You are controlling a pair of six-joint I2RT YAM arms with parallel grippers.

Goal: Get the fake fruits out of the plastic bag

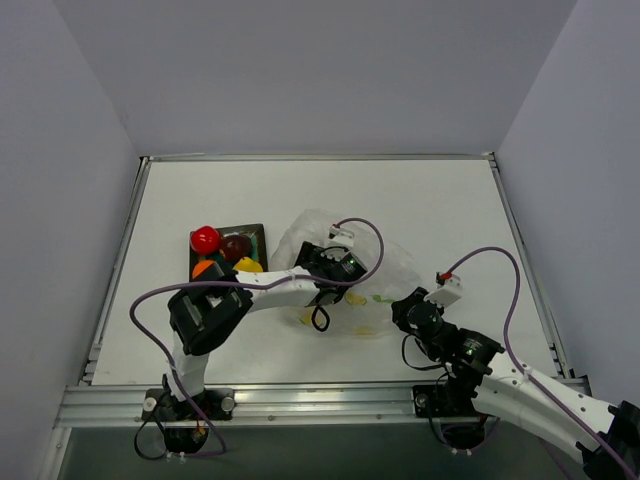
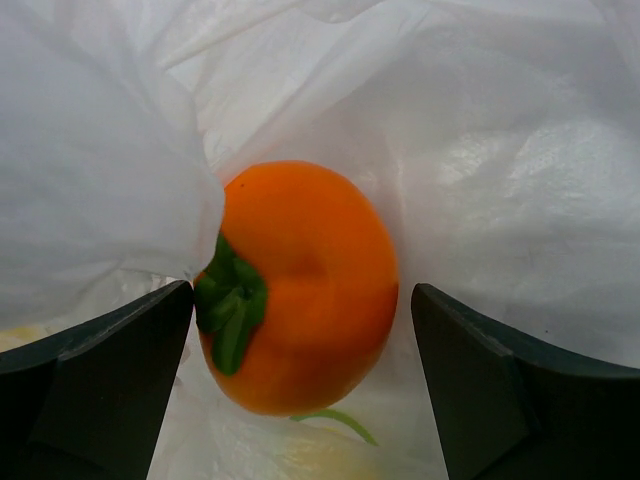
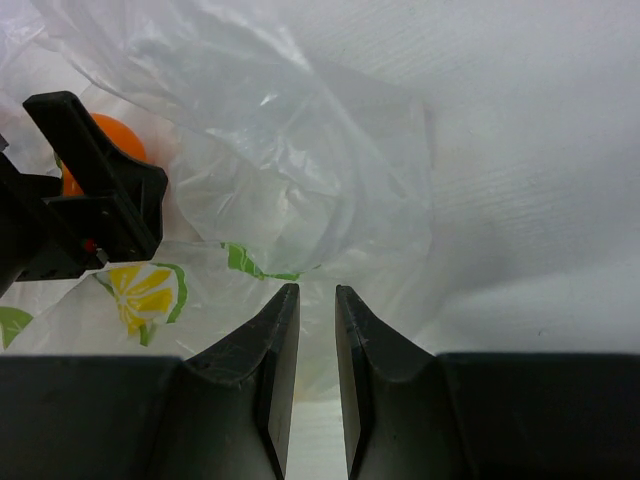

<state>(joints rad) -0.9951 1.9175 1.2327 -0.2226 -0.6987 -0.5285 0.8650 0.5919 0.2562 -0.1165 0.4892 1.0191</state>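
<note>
Between spread-apart fingers of left gripper [image 2: 300, 298]: orange fruit [image 2: 305, 250], inside plastic bag [image 2: 500, 180]. Film fold crowds one finger. Advance slightly, close on fruit only, not film. Right gripper [image 3: 317, 292] nearly shut but empty, bag edge just ahead; grip and hold taut.

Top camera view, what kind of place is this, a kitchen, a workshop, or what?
Most likely a robotics test cell, not a home. Plain white walls box in a white table, two robot arms are mounted on a metal rail, and toy fruit sits on a plate.
</note>
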